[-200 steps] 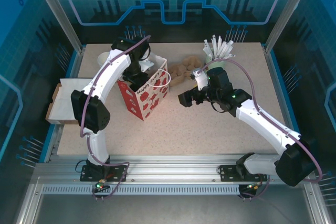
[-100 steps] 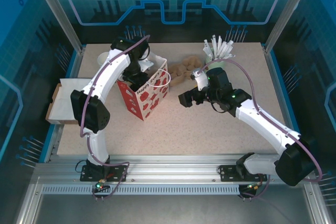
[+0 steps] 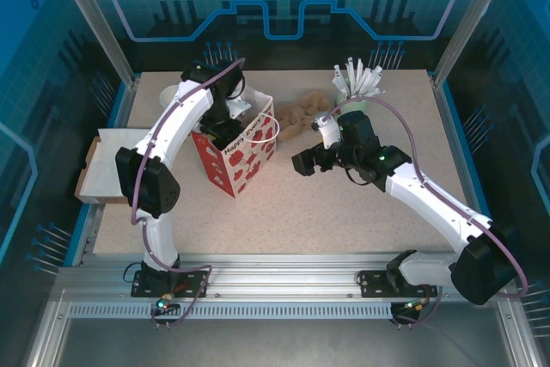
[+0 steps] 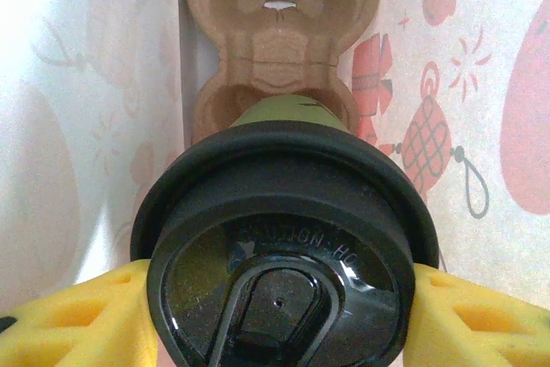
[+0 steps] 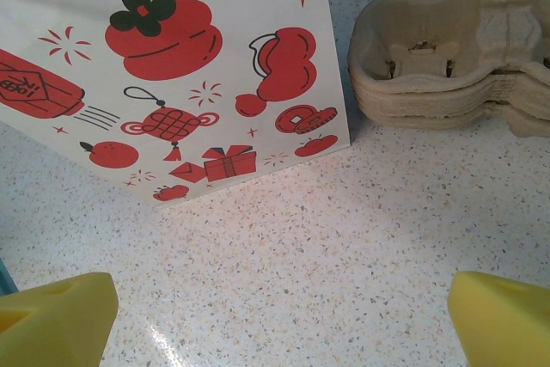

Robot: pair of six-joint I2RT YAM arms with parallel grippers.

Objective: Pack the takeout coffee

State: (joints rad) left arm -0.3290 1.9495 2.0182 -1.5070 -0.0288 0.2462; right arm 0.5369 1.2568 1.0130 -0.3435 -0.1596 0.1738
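- Left fingers (image 4: 77, 320) clamp the coffee (image 4: 279, 281) inside the bag (image 4: 77, 83), lower centre; right fingers (image 5: 60, 315) spread wide.
- Risk: missing the tray (image 4: 275, 32) pocket could tip it.

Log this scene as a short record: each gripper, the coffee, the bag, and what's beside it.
Left gripper: closed on dark olive-green paper cup with black plastic lid
Cup location: inside red-and-white paper bag, above brown pulp cup carrier
Right gripper: open, empty, over speckled table
Beside bag: stack of brown pulp carriers
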